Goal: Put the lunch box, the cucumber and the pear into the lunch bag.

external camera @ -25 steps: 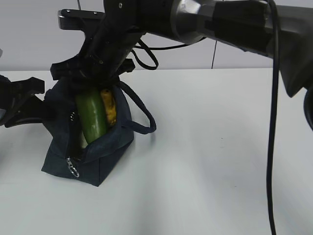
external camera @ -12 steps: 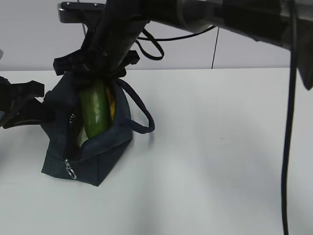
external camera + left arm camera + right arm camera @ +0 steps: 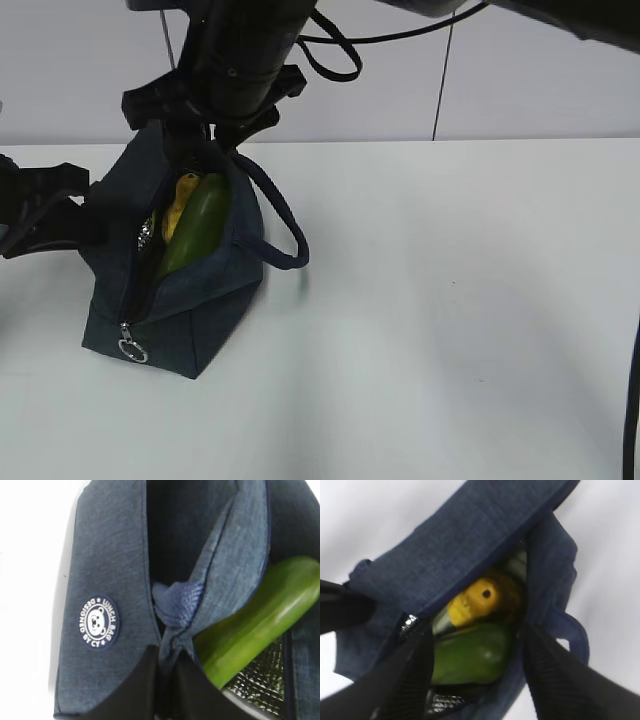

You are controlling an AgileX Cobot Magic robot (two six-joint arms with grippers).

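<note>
The navy lunch bag (image 3: pixel 190 310) stands open at the table's left. The green cucumber (image 3: pixel 200 225) leans inside it, and the yellow pear (image 3: pixel 182 195) sits beside it. My right gripper (image 3: pixel 205 140) hangs open and empty just above the bag's mouth. In the right wrist view its fingers (image 3: pixel 415 670) straddle the cucumber (image 3: pixel 470 655) and the pear (image 3: pixel 472 600) without touching them. My left gripper (image 3: pixel 170 652) is shut on a fold of the bag's (image 3: pixel 110 570) rim, next to the cucumber (image 3: pixel 260 615). The lunch box is mostly hidden; a pale edge (image 3: pixel 250 705) shows under the cucumber.
A rope-like handle (image 3: pixel 285 235) loops out to the bag's right. The silver ring pull (image 3: pixel 130 349) hangs at the bag's front corner. The white table (image 3: pixel 450 330) stretches to the right, and a black cable hangs along the right edge.
My right gripper has let go of the cucumber and risen. The cucumber has dropped lower and now leans in the bag. The left gripper holds still.
</note>
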